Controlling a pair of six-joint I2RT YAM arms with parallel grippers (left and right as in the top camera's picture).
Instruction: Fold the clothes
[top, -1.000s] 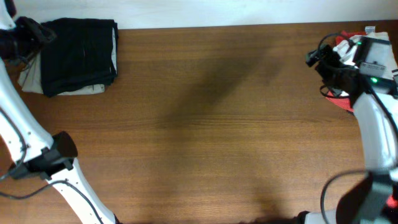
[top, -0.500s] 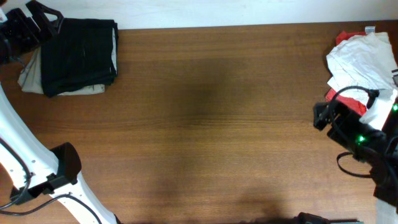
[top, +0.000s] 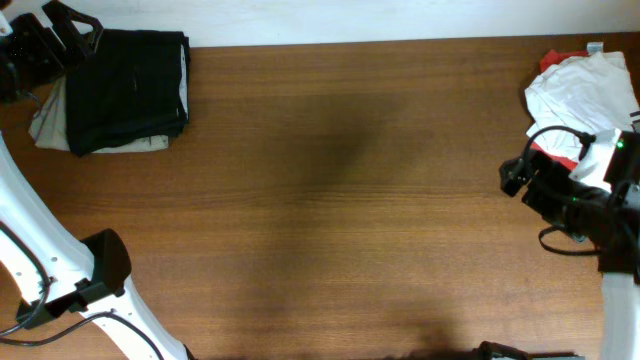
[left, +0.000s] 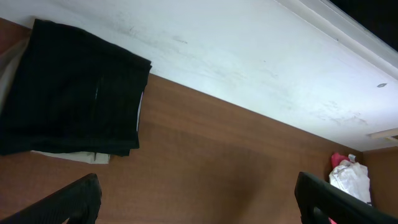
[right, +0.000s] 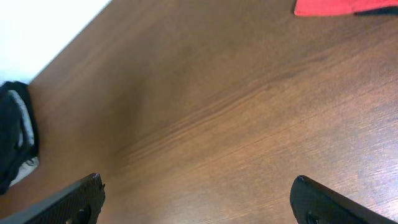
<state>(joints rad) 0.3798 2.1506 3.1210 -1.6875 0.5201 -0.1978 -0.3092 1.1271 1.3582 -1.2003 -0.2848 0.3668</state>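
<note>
Folded stack: black shorts (top: 128, 90) lie folded flat at the far-left corner of the desk (top: 340, 200), on top of a beige piece (top: 45, 128) that peeks out at the left and near edges.
Unfolded pile: a crumpled white piece (top: 585, 90) over a red piece (top: 557, 62) at the far-right edge, well apart from the stack.
Left gripper (left: 198, 205): fingers spread wide with nothing between them, raised near the stack's far-left corner.
Right gripper (right: 199, 202): fingers spread wide and empty, over bare desk near the pile's near side.
Handling: light, limp cloth with no stiffness. It will likely drape and bunch when lifted, and the 2 layers may drag along together.
Where to hold: probably an outer edge or corner of the white piece, pinching 1 layer only, then drawing it to the open middle of the desk to spread.
Progress: as things lie, 1 stack looks done and the right-hand pile is not yet folded.
</note>
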